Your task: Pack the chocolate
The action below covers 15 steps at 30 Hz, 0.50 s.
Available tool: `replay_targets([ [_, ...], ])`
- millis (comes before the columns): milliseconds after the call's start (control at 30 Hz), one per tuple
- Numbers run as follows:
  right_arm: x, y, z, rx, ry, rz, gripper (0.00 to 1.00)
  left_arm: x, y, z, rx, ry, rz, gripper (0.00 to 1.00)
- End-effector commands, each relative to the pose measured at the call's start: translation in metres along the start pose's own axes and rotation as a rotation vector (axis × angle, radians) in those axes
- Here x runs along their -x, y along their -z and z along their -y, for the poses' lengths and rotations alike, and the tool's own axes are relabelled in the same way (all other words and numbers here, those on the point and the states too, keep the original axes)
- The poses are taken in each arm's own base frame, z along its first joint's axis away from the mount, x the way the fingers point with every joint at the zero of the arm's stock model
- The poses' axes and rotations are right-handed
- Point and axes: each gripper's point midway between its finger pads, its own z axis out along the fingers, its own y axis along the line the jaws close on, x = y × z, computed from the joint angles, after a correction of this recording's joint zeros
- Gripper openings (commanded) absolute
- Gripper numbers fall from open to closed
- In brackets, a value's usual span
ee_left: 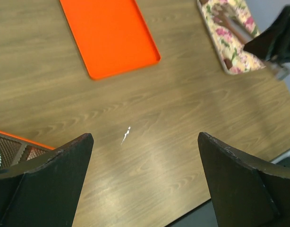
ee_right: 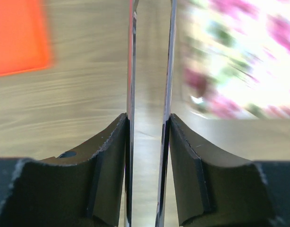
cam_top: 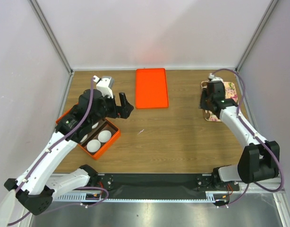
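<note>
Right wrist view shows the right gripper [ee_right: 149,122] with its fingers nearly together. Two thin metal strips lie along their inner faces, and only a narrow slit of bare table [ee_right: 88,90] shows between. I cannot tell if these strips are a held tool or part of the fingers; no chocolate is between them. The floral plate [ee_right: 239,61] lies just right of the fingertips and ahead of them, very blurred.

In the left wrist view the chocolate [ee_left: 224,15] appears as brown lumps on this plate, far ahead and right of the left gripper [ee_left: 145,142]. That gripper is spread wide and holds nothing. The orange box [ee_left: 12,138] sits at its left finger, and the flat orange tray [ee_left: 109,33] is ahead.

I judge the step is the reach for a first piece, and packing is not yet begun. The next move calls for shifting the right fingertips rightward over one lump, then lowering so the slit straddles it.
</note>
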Motion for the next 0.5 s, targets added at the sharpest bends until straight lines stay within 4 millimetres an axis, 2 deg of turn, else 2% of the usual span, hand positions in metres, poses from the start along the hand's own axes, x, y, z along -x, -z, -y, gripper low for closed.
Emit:
replay_targets([
  [0,-0.010,0.025,0.045,-0.131,-0.074,-0.065,0.43,0.014,0.005,0.012,-0.069,0.026,0.065,1.00],
  [100,-0.008,0.027,0.063,-0.159,-0.106,-0.058,0.44,0.008,0.003,0.010,-0.065,0.015,0.057,1.00],
  [167,-0.003,0.024,0.063,-0.128,-0.107,-0.045,0.45,0.005,0.002,0.009,-0.063,0.013,0.053,1.00],
  [200,0.007,0.021,0.065,-0.122,-0.115,-0.009,0.45,0.005,0.001,0.009,-0.063,0.014,0.053,1.00],
  [267,0.017,0.011,0.065,-0.113,-0.126,0.016,0.46,0.004,0.001,0.008,-0.063,0.014,0.051,1.00],
  [300,0.024,0.000,0.067,-0.110,-0.139,0.037,0.46,0.003,0.000,0.009,-0.064,0.013,0.049,1.00],
  [433,0.047,-0.027,0.065,-0.090,-0.146,0.093,0.46,0.005,0.002,0.014,-0.090,0.014,0.049,1.00],
  [467,0.052,-0.040,0.063,-0.078,-0.139,0.094,0.47,0.005,0.003,0.014,-0.090,0.011,0.049,1.00],
])
